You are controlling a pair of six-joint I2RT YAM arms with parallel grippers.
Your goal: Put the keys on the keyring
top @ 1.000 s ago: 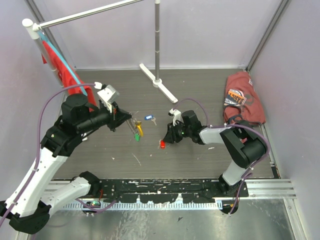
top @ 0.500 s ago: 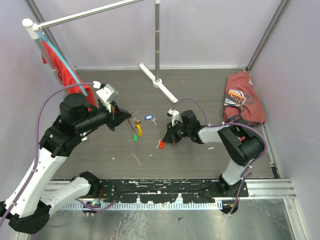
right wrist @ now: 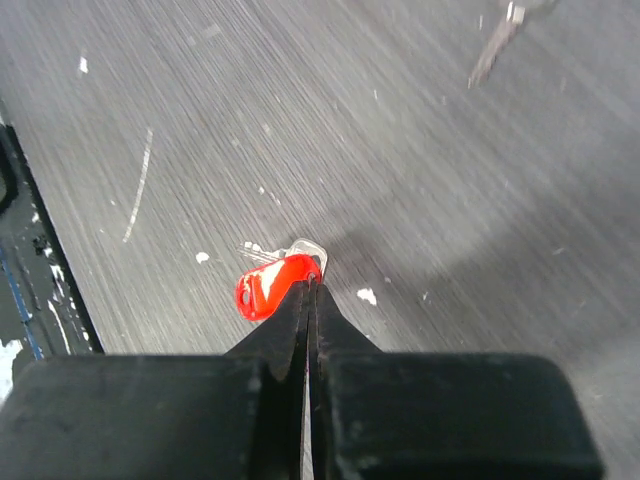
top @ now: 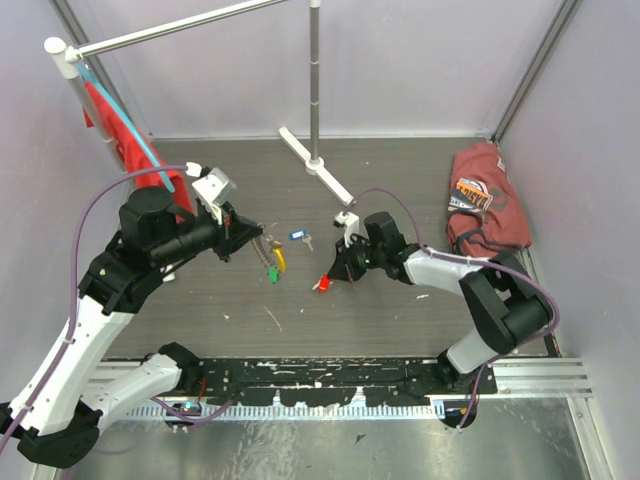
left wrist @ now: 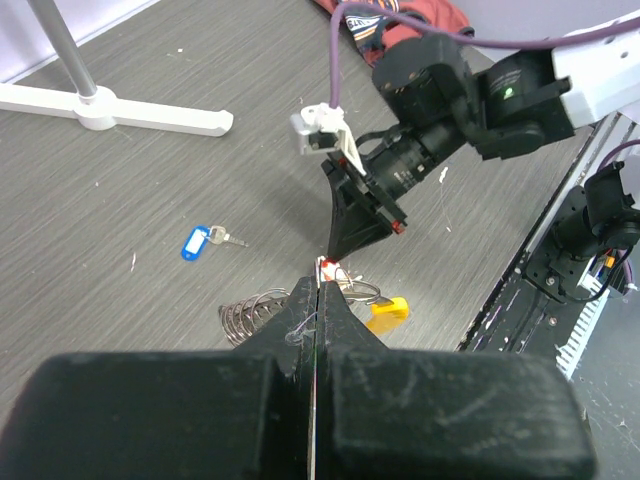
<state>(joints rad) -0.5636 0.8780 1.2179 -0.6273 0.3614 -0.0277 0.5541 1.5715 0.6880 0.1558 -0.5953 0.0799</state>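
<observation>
Top external view: both claws shut, red key in the right one

From above, the keyring (top: pixel 273 259) sits a little toward 9 o'clock from the middle of the table (top: pixel 400 190), its yellow tag and small green tag trailing toward 6 o'clock. The left gripper (top: pixel 259 242) reaches in from 9 o'clock and meets the ring's top end. On the left wrist camera its jaws are pressed tight together. Silvery loops of chain spill out on both sides just under the tips, and a thin strand crosses the seam, so it looks to be pinching the keyring.

The red key (top: pixel 322 284) lies at about 4 o'clock from the keyring, near it but apart. The right gripper (top: pixel 331 279) comes at it from 3 o'clock. The right wrist camera shows those jaws closed to a slit, nipping the end of the red head where the metal ring joins. I cannot tell whether the key is off the surface.

The blue key (top: pixel 297 236) lies loose at about 1 o'clock from the keyring, touched by neither claw.

A white stand (top: pixel 316 166) rises at 12 o'clock, and a crumpled red T-shirt (top: pixel 487 196) lies at the 3 o'clock edge.
</observation>
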